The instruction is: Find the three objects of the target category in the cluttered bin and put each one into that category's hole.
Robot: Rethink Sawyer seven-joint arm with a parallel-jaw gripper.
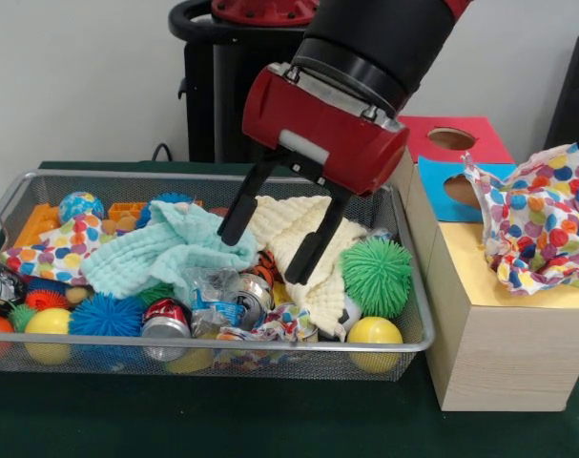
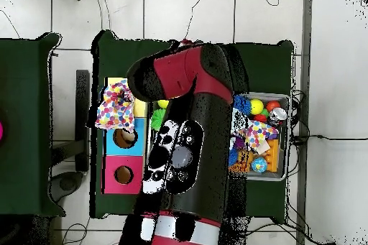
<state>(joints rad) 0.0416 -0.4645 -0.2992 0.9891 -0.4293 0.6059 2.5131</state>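
Note:
My gripper point(image 1: 262, 259) hangs open over the middle of the wire bin point(image 1: 418, 286), its black fingers point(image 1: 237, 212) straddling the edge where a cream cloth point(image 1: 294, 227) meets a mint-green cloth point(image 1: 160, 250). Nothing is held between the fingers. A polka-dot cloth point(image 1: 52, 254) lies at the bin's left. Another polka-dot cloth point(image 1: 537, 221) sits crumpled on the yellow top of the wooden box point(image 1: 489, 353), seen from above as the same cloth point(image 2: 115, 105). The arm hides the gripper in the overhead view.
The box has a red panel with a hole point(image 1: 451, 138) and a blue panel with a hole point(image 1: 461, 189). The bin also holds a green spiky ball point(image 1: 377, 275), a yellow ball point(image 1: 375, 332), a blue spiky ball point(image 1: 106, 315), cans point(image 1: 165, 320) and orange toys point(image 1: 36, 224).

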